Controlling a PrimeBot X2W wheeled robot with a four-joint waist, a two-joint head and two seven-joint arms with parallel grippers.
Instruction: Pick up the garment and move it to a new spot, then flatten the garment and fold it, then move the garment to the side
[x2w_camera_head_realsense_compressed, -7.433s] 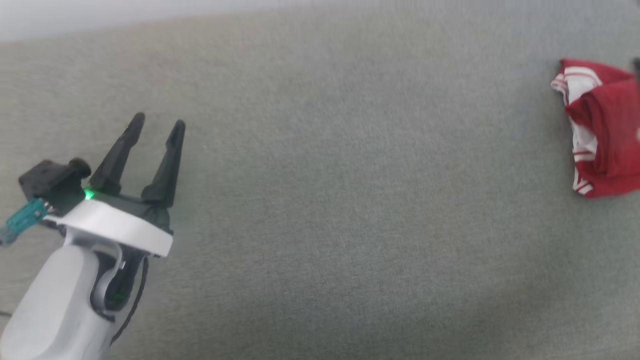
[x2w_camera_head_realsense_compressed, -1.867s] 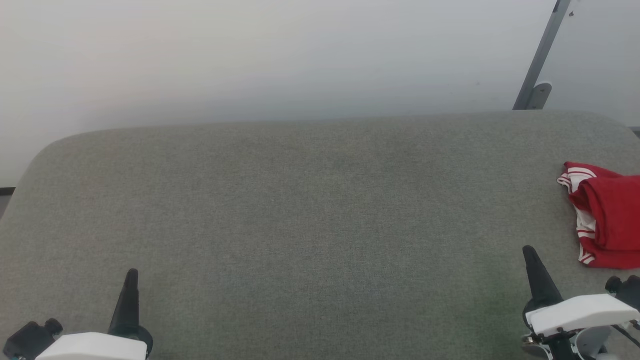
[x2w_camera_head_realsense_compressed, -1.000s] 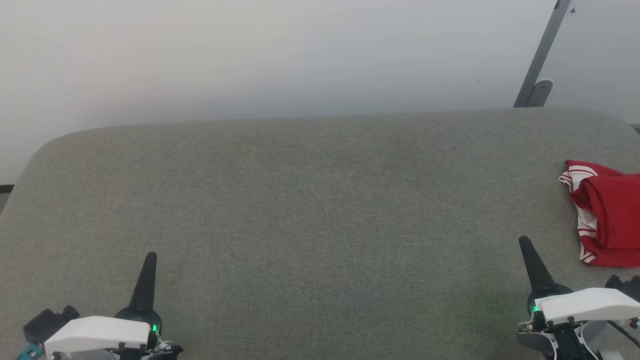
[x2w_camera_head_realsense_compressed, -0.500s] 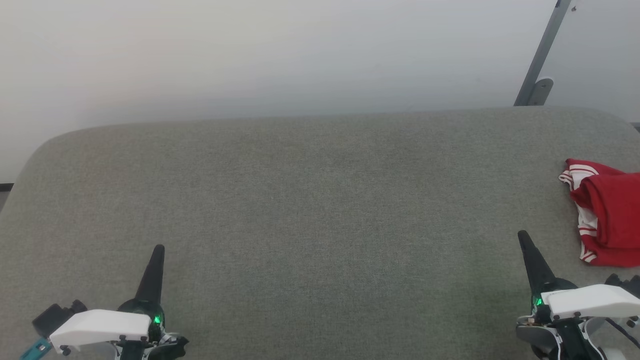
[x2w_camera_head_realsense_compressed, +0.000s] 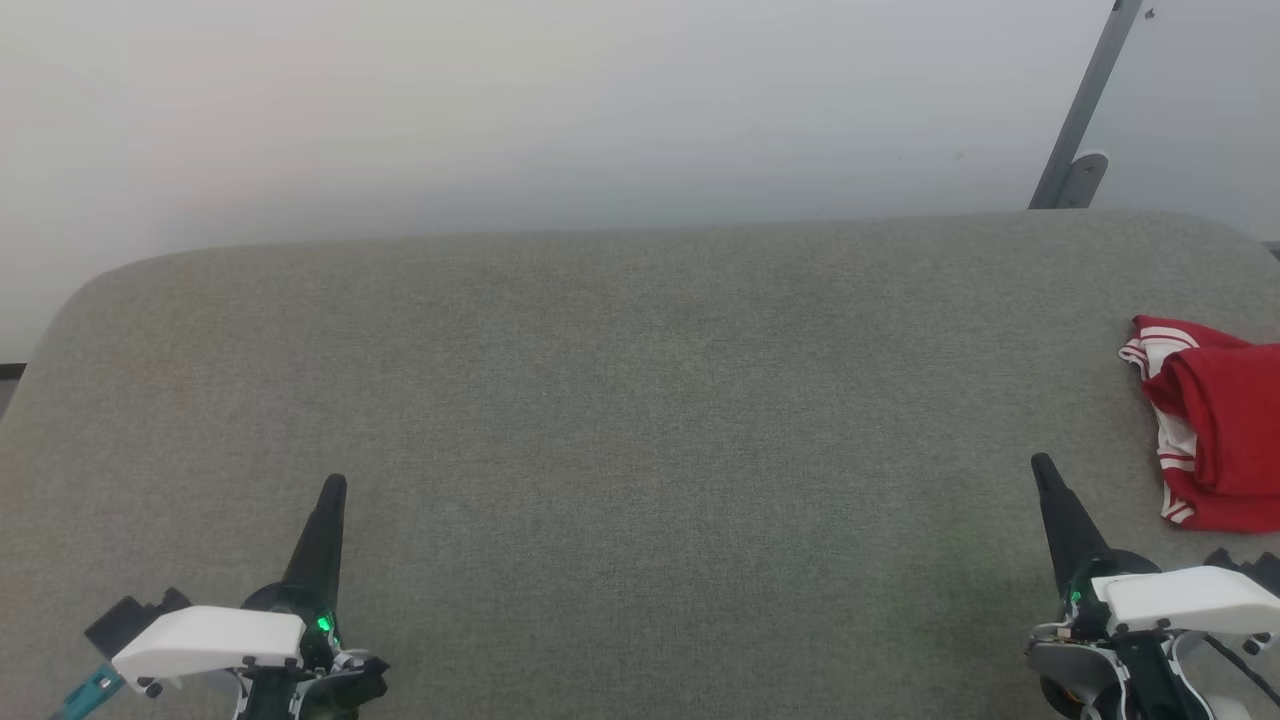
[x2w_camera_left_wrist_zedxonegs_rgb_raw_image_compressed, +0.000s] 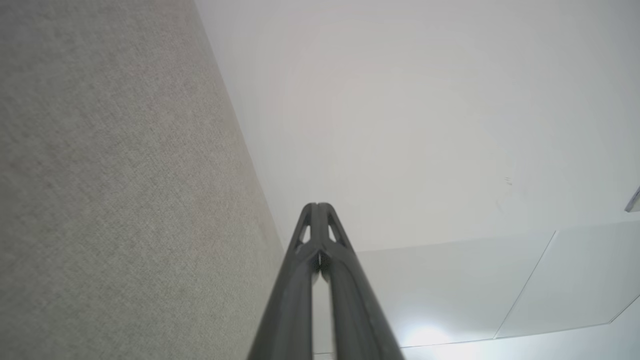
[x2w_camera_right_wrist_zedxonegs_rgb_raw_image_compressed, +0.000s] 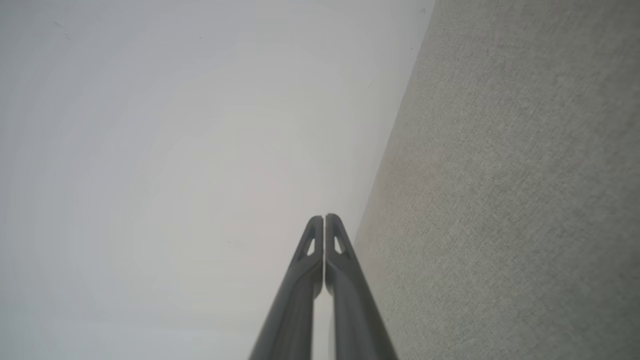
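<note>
You're looking at a bare test room here, more a lab setup than a home. In front of you runs a wide worktop (x2w_camera_head_realsense_compressed: 640, 400) covered in grey woven fabric, its far corners rounded, with a plain white wall (x2w_camera_head_realsense_compressed: 500, 120) behind it. Up at the right, a slanted grey metal post (x2w_camera_head_realsense_compressed: 1085, 100) comes down to a rounded bracket (x2w_camera_head_realsense_compressed: 1078, 178) behind the worktop's far edge. Your left wrist view catches pale glossy panels (x2w_camera_left_wrist_zedxonegs_rgb_raw_image_compressed: 450, 290) with thin seams and a glare of light on them. At the worktop's right edge the garment (x2w_camera_head_realsense_compressed: 1215, 440), red and white, lies folded.
</note>
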